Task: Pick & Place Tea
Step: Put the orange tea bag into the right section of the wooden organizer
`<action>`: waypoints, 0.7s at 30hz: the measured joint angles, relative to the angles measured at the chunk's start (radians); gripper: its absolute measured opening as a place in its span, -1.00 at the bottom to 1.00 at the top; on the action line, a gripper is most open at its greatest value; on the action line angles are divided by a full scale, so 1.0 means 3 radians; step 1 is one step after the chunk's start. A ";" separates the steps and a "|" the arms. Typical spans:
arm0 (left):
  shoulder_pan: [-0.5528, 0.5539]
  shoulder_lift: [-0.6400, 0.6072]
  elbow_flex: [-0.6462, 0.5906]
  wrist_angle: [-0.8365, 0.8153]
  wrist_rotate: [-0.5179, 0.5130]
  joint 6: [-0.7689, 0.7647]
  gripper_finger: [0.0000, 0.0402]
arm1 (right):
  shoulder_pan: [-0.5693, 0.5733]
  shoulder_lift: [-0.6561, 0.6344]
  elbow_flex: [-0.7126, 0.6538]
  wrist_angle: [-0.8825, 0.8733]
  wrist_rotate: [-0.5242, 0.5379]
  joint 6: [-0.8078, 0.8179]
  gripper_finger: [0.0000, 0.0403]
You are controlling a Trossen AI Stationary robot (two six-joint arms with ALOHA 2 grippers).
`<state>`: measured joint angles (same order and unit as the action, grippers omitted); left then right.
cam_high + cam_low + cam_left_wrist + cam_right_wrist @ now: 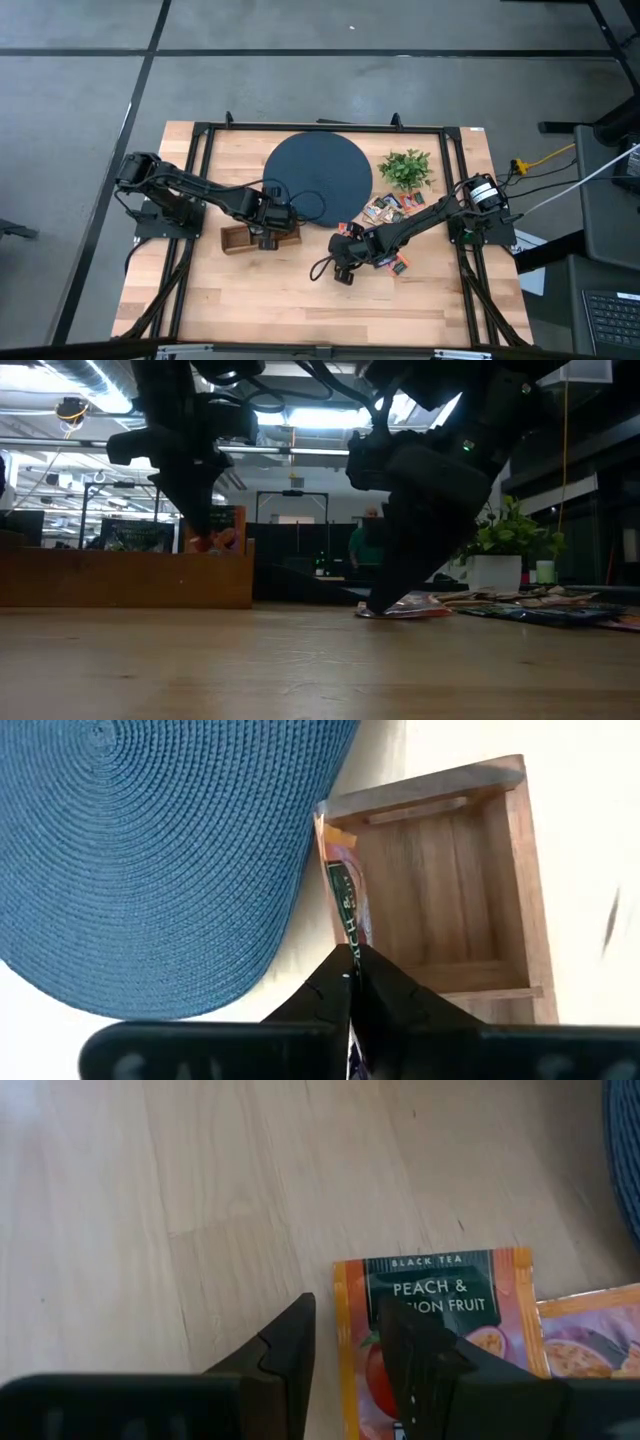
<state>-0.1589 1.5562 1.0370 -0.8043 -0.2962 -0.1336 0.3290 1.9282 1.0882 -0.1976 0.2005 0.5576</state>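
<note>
Orange sachet (pixel 345 905) pinched by left end effector (pixel 350 982) above wooden tray (pixel 450 910), centre-left; right end effector (pixel 345 1342) spread astride peach sachet (pixel 440 1330) on desk (pixel 270 300).

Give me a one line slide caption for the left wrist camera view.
Left claw shut on an orange tea sachet, held edge-on over the wooden tray beside the blue woven mat.

Left gripper (pixel 268 236) hangs toward the desk's left-middle, fingers pinched together; right gripper (pixel 343 268) reaches near the desk's centre, fingers (pixel 285 1350) slightly parted, pointing down
</note>
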 joint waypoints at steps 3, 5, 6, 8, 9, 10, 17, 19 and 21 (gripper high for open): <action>0.0000 0.0000 0.0000 0.0000 0.0002 -0.0003 -0.89 | 0.0000 0.0000 0.0000 0.0011 0.0000 0.0054 -0.43; -0.0010 0.0000 0.0000 0.0000 0.0001 -0.0003 -0.83 | 0.0003 0.0000 0.0001 0.0027 0.0000 0.0058 -0.43; -0.0010 -0.0001 0.0000 0.0000 0.0001 -0.0003 -0.80 | 0.0003 0.0000 0.0001 0.0029 0.0000 0.0058 -0.43; -0.0011 -0.0019 0.0000 -0.0001 0.0005 -0.0004 -0.75 | 0.0003 0.0000 0.0001 0.0039 0.0000 0.0058 -0.43; -0.0011 -0.0023 0.0004 -0.0003 0.0009 -0.0005 -0.72 | 0.0003 0.0000 0.0001 0.0049 0.0000 0.0060 -0.43; -0.0011 -0.0022 0.0020 -0.0038 0.0013 -0.0006 -0.70 | 0.0004 0.0000 0.0002 0.0053 -0.0001 0.0062 -0.43; -0.0017 -0.0022 0.0186 -0.0066 0.0011 -0.0007 -0.61 | 0.0009 0.0000 0.0153 -0.0073 -0.0036 0.0122 -0.43; -0.0017 -0.0022 0.0235 -0.0067 0.0010 -0.0005 -0.61 | 0.0009 0.0000 0.0259 -0.0210 -0.0037 0.0049 -0.43; -0.0017 -0.0022 0.0285 -0.0102 0.0010 -0.0005 -0.62 | 0.0009 0.0000 0.0390 -0.0423 -0.0036 0.0033 -0.43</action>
<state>-0.1638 1.5497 1.1225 -0.8351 -0.2932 -0.1352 0.3317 1.9282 1.2053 -0.3246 0.1897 0.5674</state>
